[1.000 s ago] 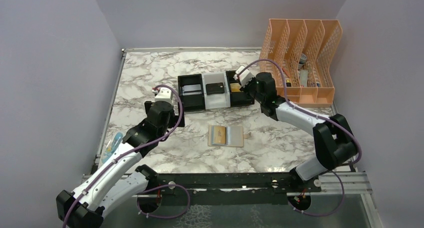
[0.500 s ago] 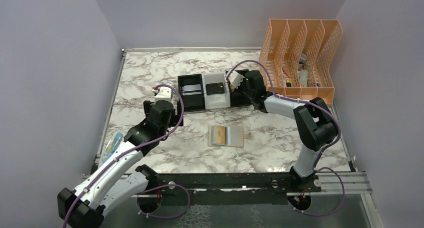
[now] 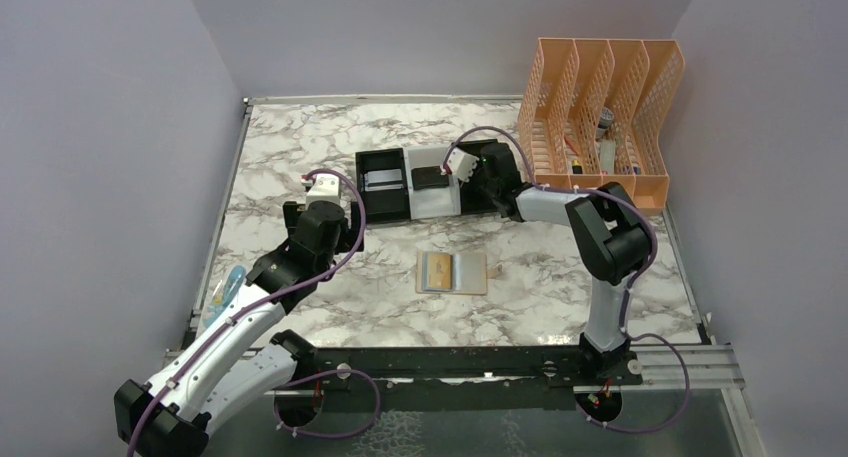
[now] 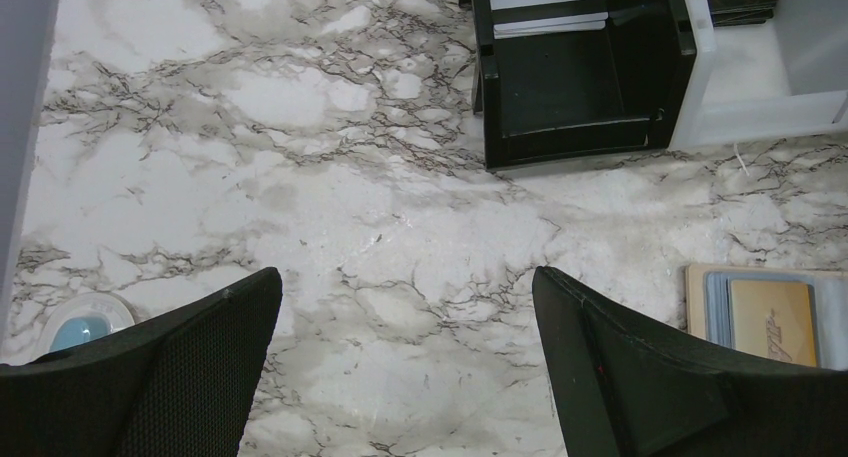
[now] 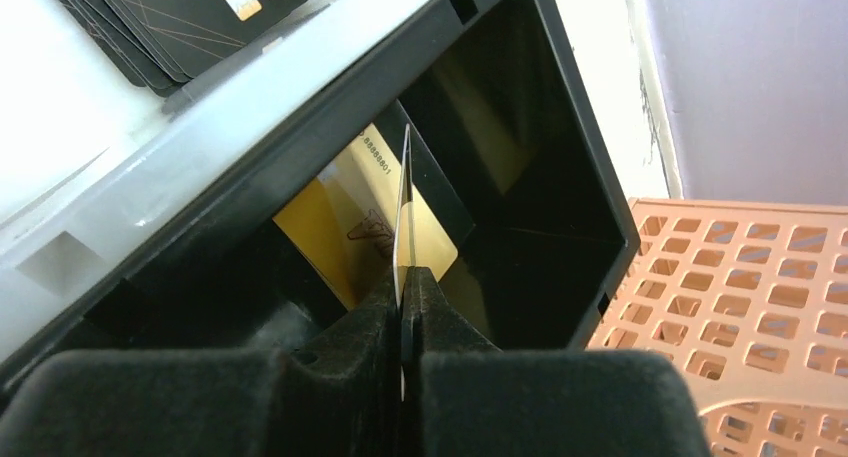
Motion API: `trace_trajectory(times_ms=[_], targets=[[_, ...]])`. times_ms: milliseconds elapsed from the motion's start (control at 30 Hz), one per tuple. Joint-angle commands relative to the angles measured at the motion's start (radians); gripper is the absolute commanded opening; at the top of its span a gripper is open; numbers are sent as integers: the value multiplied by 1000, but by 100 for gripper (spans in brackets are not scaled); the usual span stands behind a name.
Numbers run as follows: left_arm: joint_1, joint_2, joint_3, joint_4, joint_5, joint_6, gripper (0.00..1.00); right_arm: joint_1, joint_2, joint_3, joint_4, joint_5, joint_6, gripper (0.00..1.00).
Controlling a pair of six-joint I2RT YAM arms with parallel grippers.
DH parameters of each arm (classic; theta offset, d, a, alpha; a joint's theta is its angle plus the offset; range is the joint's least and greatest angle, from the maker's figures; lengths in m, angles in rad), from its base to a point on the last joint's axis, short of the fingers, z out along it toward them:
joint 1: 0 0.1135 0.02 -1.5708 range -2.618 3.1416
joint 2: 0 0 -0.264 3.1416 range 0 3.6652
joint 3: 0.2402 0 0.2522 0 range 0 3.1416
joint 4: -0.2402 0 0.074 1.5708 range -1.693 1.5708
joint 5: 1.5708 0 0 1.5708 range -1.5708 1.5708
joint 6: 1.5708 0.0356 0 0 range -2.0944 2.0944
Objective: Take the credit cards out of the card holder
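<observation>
The tan card holder (image 3: 452,273) lies open on the marble, a gold credit card (image 3: 434,270) in its left pocket; the left wrist view catches it at the right edge (image 4: 772,320). My right gripper (image 5: 403,277) is shut on a thin credit card (image 5: 403,197), held edge-on over the right black bin (image 5: 590,177). Another gold card (image 5: 340,227) leans inside that bin. Seen from above, the right gripper (image 3: 474,180) hangs at the bins. My left gripper (image 4: 405,277) is open over bare marble, left of the holder.
A row of bins sits mid-table: a black one (image 4: 490,97) holding a silvery card (image 4: 550,23), a white one (image 5: 100,127) with dark cards (image 5: 180,17). The peach mesh organizer (image 3: 600,117) stands back right. A small blue item (image 3: 225,287) lies at the left edge.
My right wrist has swung left along the bins while its elbow folded in toward the middle. The left arm has hardly moved.
</observation>
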Motion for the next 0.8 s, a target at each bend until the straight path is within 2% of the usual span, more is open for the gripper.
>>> trace_trajectory(times_ms=[0,367,767], targets=[[8,-13,11,11,-27,13,99,-5,41,41,40,22,-71,5],[11,-2,14,10,-10,16,99,-5,17,14,8,-50,-89,20],[14,4,15,10,0,18,99,-26,-4,15,-12,-72,-94,28]])
